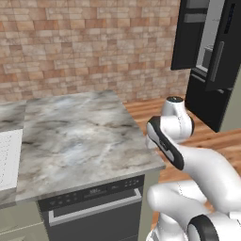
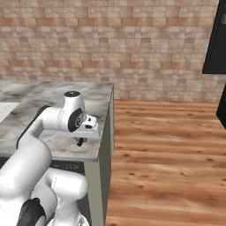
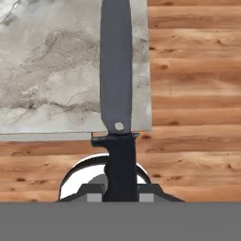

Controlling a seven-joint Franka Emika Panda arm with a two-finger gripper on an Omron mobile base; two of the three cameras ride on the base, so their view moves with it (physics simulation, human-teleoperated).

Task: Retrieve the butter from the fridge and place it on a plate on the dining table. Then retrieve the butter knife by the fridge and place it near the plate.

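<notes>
The butter knife point(image 3: 116, 70), dark with a long flat blade and black handle, is held by its handle in my gripper point(image 3: 120, 194), which is shut on it. Its blade points out over the corner of the kitchen counter's grey marbled top point(image 3: 52, 70). In the right base view my gripper point(image 2: 80, 141) hangs just above the counter's near right edge point(image 2: 95, 150). The black fridge point(image 1: 209, 101) stands at the far right with an upper door point(image 1: 188, 37) swung open. The butter and the plate are out of view.
A dark dishwasher front point(image 1: 94, 207) sits under the counter's near side. A white ridged panel point(image 1: 9, 160) lies at the top's left edge. Wooden floor point(image 2: 167, 150) spreads to the right, with a brick wall point(image 2: 110, 44) behind.
</notes>
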